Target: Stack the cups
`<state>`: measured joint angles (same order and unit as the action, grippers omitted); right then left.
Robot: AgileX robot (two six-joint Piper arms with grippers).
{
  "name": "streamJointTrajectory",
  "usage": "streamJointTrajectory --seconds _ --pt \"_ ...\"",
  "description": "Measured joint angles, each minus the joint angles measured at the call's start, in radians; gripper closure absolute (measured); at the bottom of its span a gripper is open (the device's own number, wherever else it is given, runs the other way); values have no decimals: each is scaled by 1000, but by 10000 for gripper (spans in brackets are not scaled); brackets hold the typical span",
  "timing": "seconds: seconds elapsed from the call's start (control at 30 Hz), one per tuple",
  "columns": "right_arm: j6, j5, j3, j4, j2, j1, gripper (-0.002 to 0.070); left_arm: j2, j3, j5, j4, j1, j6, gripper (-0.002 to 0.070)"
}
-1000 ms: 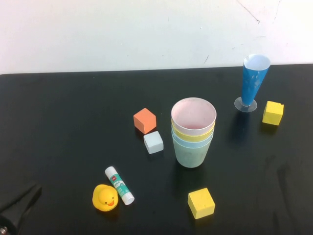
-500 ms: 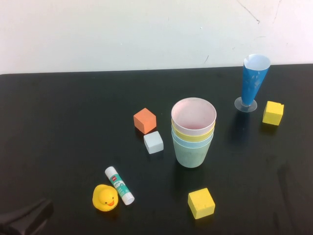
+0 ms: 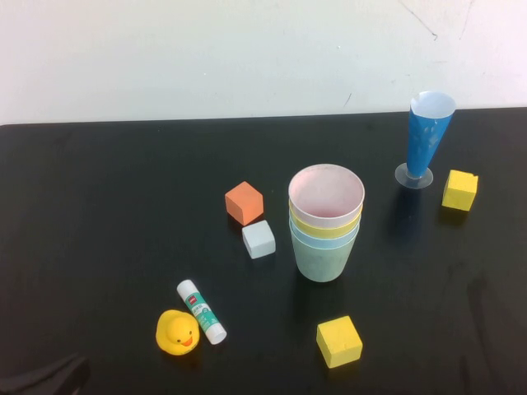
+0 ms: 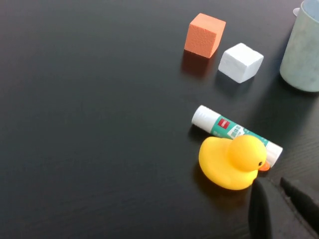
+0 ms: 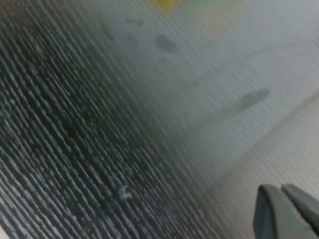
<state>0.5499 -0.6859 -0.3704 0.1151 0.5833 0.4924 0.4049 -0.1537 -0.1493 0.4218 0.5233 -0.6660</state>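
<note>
I see the four tapered plastic cups nested in one stack at centre frame, pale pink on top, pale green at the bottom. Around it: an orange foam cube, a pale blue cube, a glue stick touching a yellow rubber duck, two yellow cubes, and a tall blue cone. My left gripper, closed and empty, has sunk into the lower left corner since a second ago. My right gripper is closed too, off the table.
</note>
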Motion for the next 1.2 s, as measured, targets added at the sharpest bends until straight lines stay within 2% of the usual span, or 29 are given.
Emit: streamJointTrajectory --seconds 0.17,0.23,0.33,0.57,0.7,0.93,1.07,1.2 --pt "0 0 0 0 0 0 678 -67 30 -16 5 -4 17 673" --pt "0 0 0 0 0 0 678 -127 35 -22 -27 -31 48 673" --pt "0 0 0 0 0 0 678 -227 35 -13 -123 -112 142 673" --pt "0 2 0 0 0 0 678 -360 35 -8 -544 -392 538 674" --pt "0 2 0 0 0 0 679 -385 54 -7 -598 -492 614 674" --pt "0 2 0 0 0 0 679 -413 173 -21 -602 -524 631 674" --pt "0 2 0 0 0 0 679 -415 173 -154 -571 -525 631 674" --pt "0 2 0 0 0 0 679 -417 173 -159 -556 -525 631 674"
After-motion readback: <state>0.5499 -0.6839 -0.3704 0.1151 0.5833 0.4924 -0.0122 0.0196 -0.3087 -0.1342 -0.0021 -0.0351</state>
